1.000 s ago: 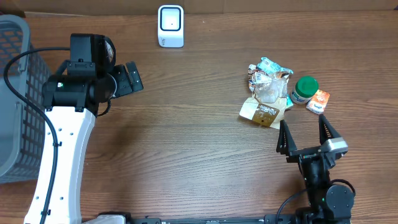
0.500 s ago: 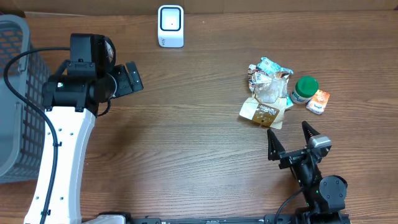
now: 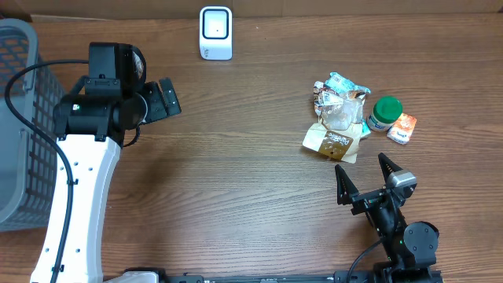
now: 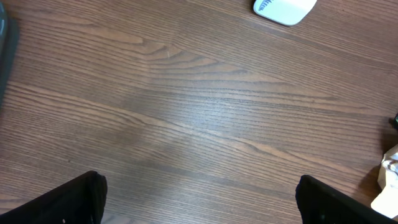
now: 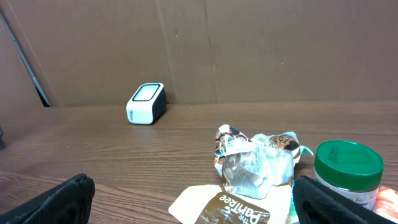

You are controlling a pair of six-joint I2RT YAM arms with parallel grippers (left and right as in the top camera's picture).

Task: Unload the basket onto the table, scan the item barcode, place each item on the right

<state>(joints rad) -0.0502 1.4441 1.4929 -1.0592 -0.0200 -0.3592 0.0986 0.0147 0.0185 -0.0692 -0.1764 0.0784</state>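
1. Since a second ago the right end effector (image 3: 361, 163) has drawn back toward the near edge of the bench (image 3: 236, 196) and swung a little to the robot's left. Over the last half second it has hardly shifted.
2. Its fingers stand wide apart with nothing between them (the tips sit over bare wood, just short of the pile).
3. The items to scan lie in a cluster on the right side of the bench, none of them held:
   - A brown pouch (image 3: 333, 143) lies flat, nearest the right end effector.
   - A crinkled clear packet (image 3: 341, 101) rests partly on the pouch's far edge.
   - A green-lidded jar (image 3: 385, 112) stands upright just beside the packet on its right.
   - A small orange box (image 3: 402, 127) lies against the jar's near-right side.
4. No barcode can be made out on any of them.
5. The white scanner (image 3: 215, 32) stands at the far edge of the bench, well apart from the pile and off to its left. In the right wrist view it sits in front of a cardboard wall (image 5: 280, 43).
6. The left end effector (image 3: 161, 101) is where it was, on the left side of the bench, between the scanner and a grey basket (image 3: 20, 118). Its fingers are spread wide and empty (the left wrist view shows only wood between them).
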